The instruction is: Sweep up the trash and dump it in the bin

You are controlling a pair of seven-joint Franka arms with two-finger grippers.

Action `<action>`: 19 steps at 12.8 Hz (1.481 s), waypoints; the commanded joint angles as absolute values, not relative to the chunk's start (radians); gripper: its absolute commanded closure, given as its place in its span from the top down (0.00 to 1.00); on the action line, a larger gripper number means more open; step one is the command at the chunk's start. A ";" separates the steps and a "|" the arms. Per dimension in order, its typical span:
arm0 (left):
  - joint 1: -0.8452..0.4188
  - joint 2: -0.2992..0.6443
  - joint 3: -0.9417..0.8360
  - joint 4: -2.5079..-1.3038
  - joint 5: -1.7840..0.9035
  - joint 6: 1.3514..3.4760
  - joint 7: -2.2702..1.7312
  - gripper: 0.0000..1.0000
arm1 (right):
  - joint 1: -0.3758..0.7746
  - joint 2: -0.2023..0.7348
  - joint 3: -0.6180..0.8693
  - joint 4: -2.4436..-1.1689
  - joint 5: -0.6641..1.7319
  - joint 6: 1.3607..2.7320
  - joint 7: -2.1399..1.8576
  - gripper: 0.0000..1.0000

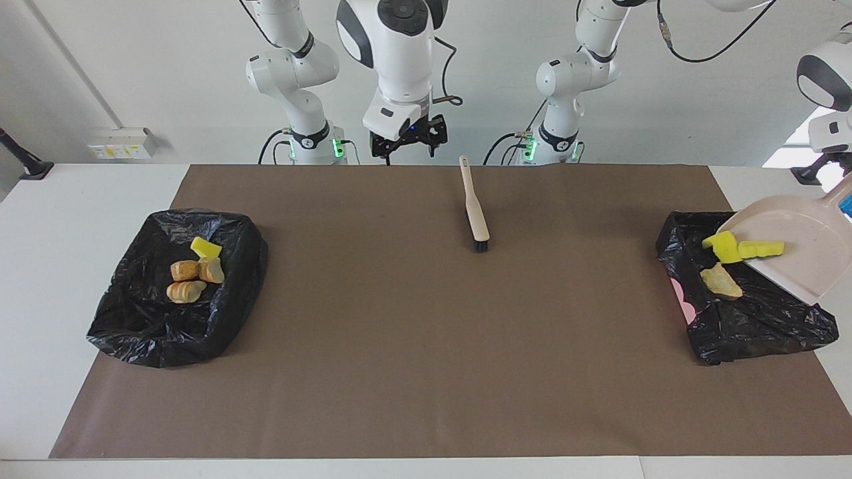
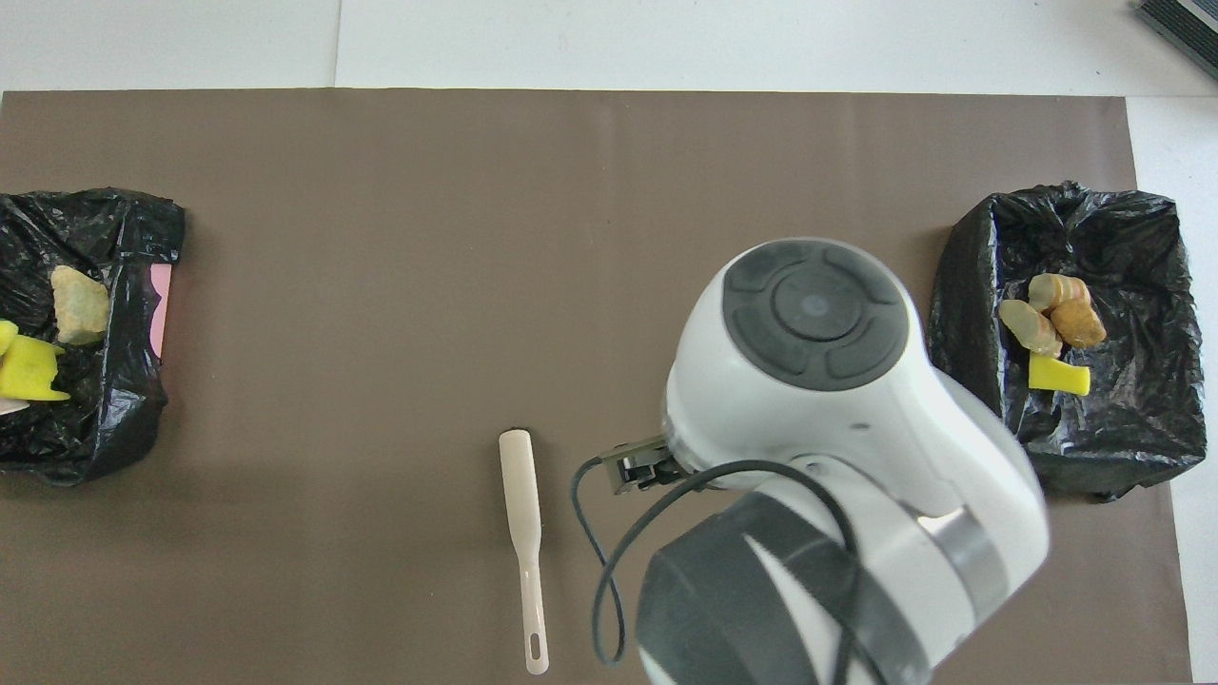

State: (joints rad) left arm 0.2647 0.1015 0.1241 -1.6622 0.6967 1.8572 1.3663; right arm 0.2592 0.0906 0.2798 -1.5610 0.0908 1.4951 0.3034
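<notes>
My left gripper holds the beige dustpan by its handle at the facing view's edge. The pan is tipped steeply over the black-lined bin at the left arm's end of the table. Yellow trash hangs at the pan's lip, and a tan chunk lies in the bin. The overhead view shows that chunk and a yellow scrap in the same bin. My right gripper is open and empty, up in the air over the mat. The brush lies flat on the mat.
A second black-lined bin at the right arm's end of the table holds tan chunks and a yellow scrap. The brown mat covers the table between the bins. In the overhead view the right arm's wrist hides part of the mat.
</notes>
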 commanded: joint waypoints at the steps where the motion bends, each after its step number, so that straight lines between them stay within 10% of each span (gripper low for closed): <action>1: 0.164 0.092 0.137 -1.655 0.828 1.771 1.371 0.00 | 0.140 0.068 0.290 -1.532 0.077 1.473 0.175 1.00; 9: 0.000 0.088 0.132 -1.540 0.986 1.568 1.374 0.00 | -0.044 0.038 0.276 -1.532 -0.073 1.483 0.141 1.00; 19: -0.014 0.019 0.126 -1.477 0.346 1.502 1.009 0.00 | -0.195 0.013 0.273 -1.508 -0.078 1.474 0.067 1.00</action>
State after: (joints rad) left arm -0.0008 0.0580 0.1185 -1.4706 0.4357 1.5172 1.1547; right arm -0.1890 0.0460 0.2667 -1.5139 -0.0940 1.4958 0.0694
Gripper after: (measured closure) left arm 0.678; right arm 0.000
